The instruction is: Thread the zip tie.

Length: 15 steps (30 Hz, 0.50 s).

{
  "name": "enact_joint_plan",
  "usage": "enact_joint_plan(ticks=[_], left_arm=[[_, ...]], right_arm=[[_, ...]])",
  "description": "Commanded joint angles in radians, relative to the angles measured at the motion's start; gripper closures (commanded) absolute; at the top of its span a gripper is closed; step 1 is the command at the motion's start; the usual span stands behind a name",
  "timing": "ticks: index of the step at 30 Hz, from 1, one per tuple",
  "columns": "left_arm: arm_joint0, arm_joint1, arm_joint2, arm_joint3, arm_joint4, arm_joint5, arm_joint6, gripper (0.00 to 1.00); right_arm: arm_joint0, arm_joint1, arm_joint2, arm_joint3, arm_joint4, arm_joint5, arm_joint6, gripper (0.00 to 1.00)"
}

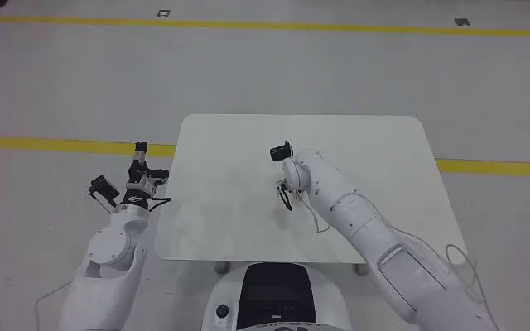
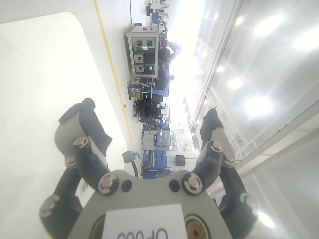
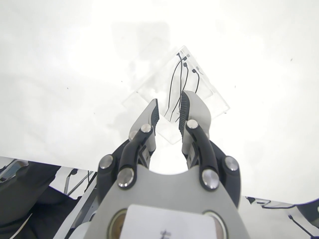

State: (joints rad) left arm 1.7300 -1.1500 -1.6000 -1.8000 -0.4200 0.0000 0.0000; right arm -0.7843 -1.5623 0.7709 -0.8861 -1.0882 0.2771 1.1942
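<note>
Several thin black zip ties (image 3: 185,75) lie in a shallow clear tray (image 3: 214,95) on the white table (image 3: 74,63). My right gripper (image 3: 169,97) hangs open just above the near part of the tray, and the ties' tails show through the gap between its fingers; I cannot tell if it touches them. From above, the right gripper (image 1: 286,195) is over the middle of the table. My left gripper (image 2: 148,110) is open and holds nothing; it stands off the table's left edge (image 1: 149,162).
The table (image 1: 364,182) is bare around the tray. Its rounded left edge (image 2: 82,40) runs beside the left gripper. Yellow floor lines (image 1: 50,144) pass behind and beside the table. Benches and machines stand far off in the room.
</note>
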Motion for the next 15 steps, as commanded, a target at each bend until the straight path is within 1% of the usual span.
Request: enact_joint_plan(ticks=[1,7,11,15], left_arm=[[0.000,0.000,0.000,0.000,0.000,0.000,0.000,0.00],[0.000,0.000,0.000,0.000,0.000,0.000,0.000,0.00],[0.000,0.000,0.000,0.000,0.000,0.000,0.000,0.00],[0.000,0.000,0.000,0.000,0.000,0.000,0.000,0.00]], right_arm=[[0.007,-0.005,-0.003,0.019,0.005,-0.003,-0.003,0.82],[0.032,-0.023,-0.014,0.086,0.022,-0.012,0.005,0.78],[0.052,-0.037,-0.024,0.134,0.035,-0.019,0.006,0.83],[0.067,-0.051,-0.033,0.174,0.047,-0.026,-0.004,0.83]])
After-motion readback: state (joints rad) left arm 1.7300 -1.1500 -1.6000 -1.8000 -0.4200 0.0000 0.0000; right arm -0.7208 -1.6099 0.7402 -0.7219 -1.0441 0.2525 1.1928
